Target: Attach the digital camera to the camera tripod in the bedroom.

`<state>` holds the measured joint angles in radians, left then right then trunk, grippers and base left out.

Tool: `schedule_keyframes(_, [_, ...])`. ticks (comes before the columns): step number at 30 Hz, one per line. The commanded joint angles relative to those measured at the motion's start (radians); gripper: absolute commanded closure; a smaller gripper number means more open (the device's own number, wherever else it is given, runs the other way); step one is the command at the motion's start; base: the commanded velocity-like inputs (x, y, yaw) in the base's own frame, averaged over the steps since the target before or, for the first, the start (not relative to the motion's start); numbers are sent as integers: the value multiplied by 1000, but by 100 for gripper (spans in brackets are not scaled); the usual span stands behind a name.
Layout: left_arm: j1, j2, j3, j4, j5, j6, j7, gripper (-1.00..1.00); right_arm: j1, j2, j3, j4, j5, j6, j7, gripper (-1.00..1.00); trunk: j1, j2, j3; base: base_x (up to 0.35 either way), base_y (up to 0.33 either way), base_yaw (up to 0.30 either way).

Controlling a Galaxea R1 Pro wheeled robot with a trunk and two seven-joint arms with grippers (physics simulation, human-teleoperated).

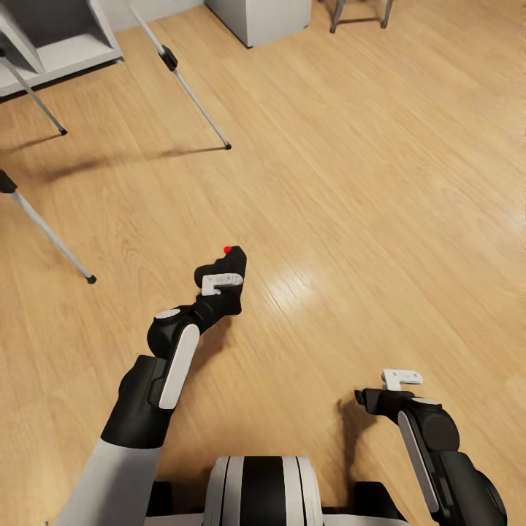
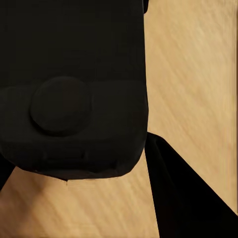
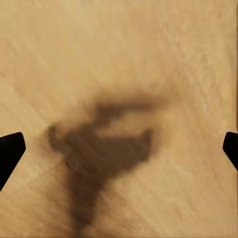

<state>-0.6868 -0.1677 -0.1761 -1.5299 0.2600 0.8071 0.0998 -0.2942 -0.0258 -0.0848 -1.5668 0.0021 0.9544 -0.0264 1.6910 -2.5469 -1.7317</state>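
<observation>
Head view, left gripper (image 1: 223, 281): clamped on the digital camera (image 1: 228, 272), held above the wood floor (image 1: 351, 219), red dot uppermost.
Left wrist view: the camera's black body (image 2: 74, 84) sits against the lens; a dark finger (image 2: 183, 198) lies beside it.
Right gripper (image 1: 398, 383): low by the base, carrying nothing; fingertips (image 3: 10, 148) stand wide apart over its own shadow.
Camera tripod (image 1: 193, 91): ahead and left of the held camera, well apart; silver legs splay to black feet, head out of sight.
Nearer arm: the left.
In the way: bare floor between; beyond stand white shelves (image 1: 51, 44) and a grey cabinet (image 1: 256, 18).

Black arms with white side panels, grey upper sleeve, black-and-white striped trunk, white gripper brackets
</observation>
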Motion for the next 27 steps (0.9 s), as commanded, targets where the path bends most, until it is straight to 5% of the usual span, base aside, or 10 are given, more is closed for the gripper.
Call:
schedule_keyframes(1, [0,0,-1,-1,8,4,10,100,0,0,1,-1,0,5,-3,-100,-1,0,3,0,0,0])
schedule_keyframes(8, [0,9,0,0,15,0,-18,100,0,0,0,-1,-1,6,-3,-100,-4,2,31,0,0,0])
schedule_keyframes(9, [0,21,3,0,20,-2,-44,100,0,0,0,-1,-1,6,-3,-100,-4,2,34,0,0,0])
schedule_keyframes(10, [0,62,23,0,46,-6,-154,100,0,0,0,-1,-1,6,-2,-100,-5,2,38,0,0,0])
schedule_keyframes(14, [0,109,75,4,73,-4,-318,100,0,0,2,-1,-3,7,1,-100,-6,3,54,1,0,0])
schedule_keyframes(27, [0,129,86,8,87,1,-362,100,0,0,3,-1,-5,7,8,-100,-12,6,104,54,0,0])
